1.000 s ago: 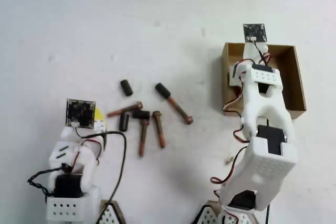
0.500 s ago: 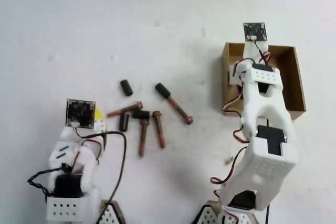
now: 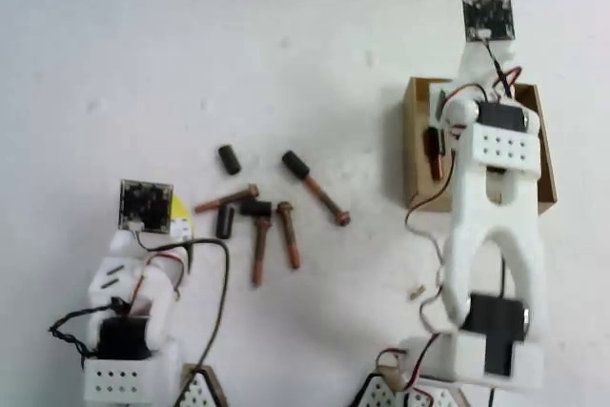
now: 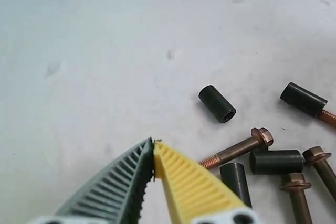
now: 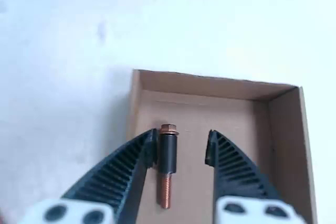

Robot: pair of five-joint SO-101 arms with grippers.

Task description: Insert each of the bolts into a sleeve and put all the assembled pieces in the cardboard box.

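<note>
A bolt in a black sleeve (image 5: 167,166) lies in the cardboard box (image 5: 210,85), close beside one finger of my open right gripper (image 5: 181,142), which hovers above it. The same piece (image 3: 436,150) lies by the box's left wall (image 3: 412,140) in the high view. At the table's middle lie loose copper bolts (image 3: 288,234) and black sleeves (image 3: 229,159), and one bolt with a sleeve on its tip (image 3: 315,188). My left gripper (image 4: 153,144) is shut and holds nothing, just short of a bare bolt (image 4: 236,149) and a sleeve (image 4: 217,104).
The right arm (image 3: 491,226) stretches from the near edge over the box. The left arm (image 3: 129,312) sits folded at the near left corner. White table lies open to the left and behind the parts.
The right arm has stretched farther over the box toward the table's far side. The left arm and the loose parts have not moved.
</note>
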